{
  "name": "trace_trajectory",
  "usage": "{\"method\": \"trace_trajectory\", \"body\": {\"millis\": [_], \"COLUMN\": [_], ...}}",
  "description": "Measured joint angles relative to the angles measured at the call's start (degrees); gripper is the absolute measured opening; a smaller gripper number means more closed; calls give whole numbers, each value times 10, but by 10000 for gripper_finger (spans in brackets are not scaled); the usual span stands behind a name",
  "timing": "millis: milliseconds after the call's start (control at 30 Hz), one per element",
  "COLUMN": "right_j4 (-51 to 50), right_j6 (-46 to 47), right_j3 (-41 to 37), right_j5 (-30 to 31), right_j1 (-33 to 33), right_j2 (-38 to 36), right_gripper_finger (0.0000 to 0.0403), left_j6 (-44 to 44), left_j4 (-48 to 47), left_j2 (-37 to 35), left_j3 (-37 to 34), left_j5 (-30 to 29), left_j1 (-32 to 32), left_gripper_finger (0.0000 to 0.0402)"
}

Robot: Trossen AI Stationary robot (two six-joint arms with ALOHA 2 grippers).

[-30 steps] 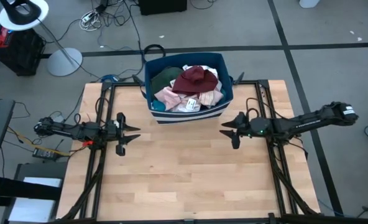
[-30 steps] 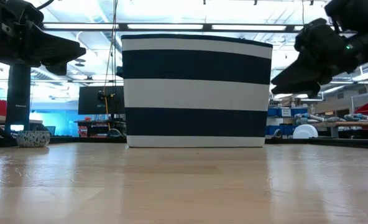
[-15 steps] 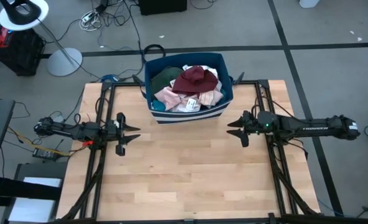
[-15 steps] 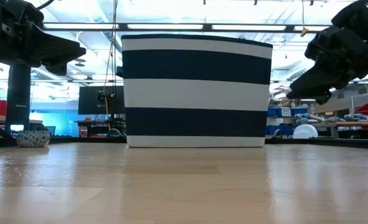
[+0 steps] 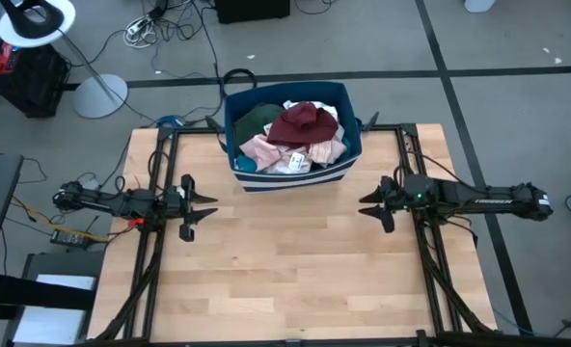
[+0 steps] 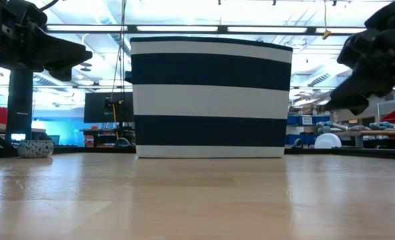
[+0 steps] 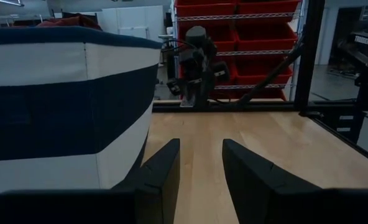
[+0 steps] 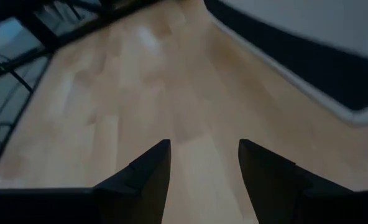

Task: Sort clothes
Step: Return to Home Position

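Note:
The clothes [image 5: 290,135] lie heaped in a dark blue bin with white stripes [image 5: 334,175] at the table's far middle: a maroon piece on top, a dark green top, pink and white items. My left gripper [image 5: 211,207] hovers open near the table's left side, pointing level toward the right. My right gripper [image 5: 366,206] hovers open near the right side, pointing toward the left and tipped a little down at bare wood [image 8: 196,124]. Nothing is between either pair of fingers [image 7: 199,163].
The striped bin [image 6: 211,97] stands upright on the wooden tabletop [image 5: 285,280] against the far edge. Black frame rails [image 5: 155,251] run along both sides of the table. Bare wood lies between the two grippers and toward the near edge.
My right gripper has drawn back toward the table's right edge, away from the bin, its arm folding in and straightening. It has stayed open. The clothes and the bin have not moved.

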Motion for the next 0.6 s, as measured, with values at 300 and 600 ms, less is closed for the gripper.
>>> {"method": "trace_trajectory", "body": {"millis": [300,600], "right_j4": [-37,10], "right_j6": [0,20], "right_j3": [0,-30], "right_j5": [28,64], "right_j1": [23,59], "right_j2": [-40,-53], "right_gripper_finger": [190,189], "left_j6": [0,0], "left_j4": [8,11], "left_j2": [0,0], "left_j3": [0,0], "left_j5": [0,-1], "left_j1": [0,0], "left_gripper_finger": [127,127]}}
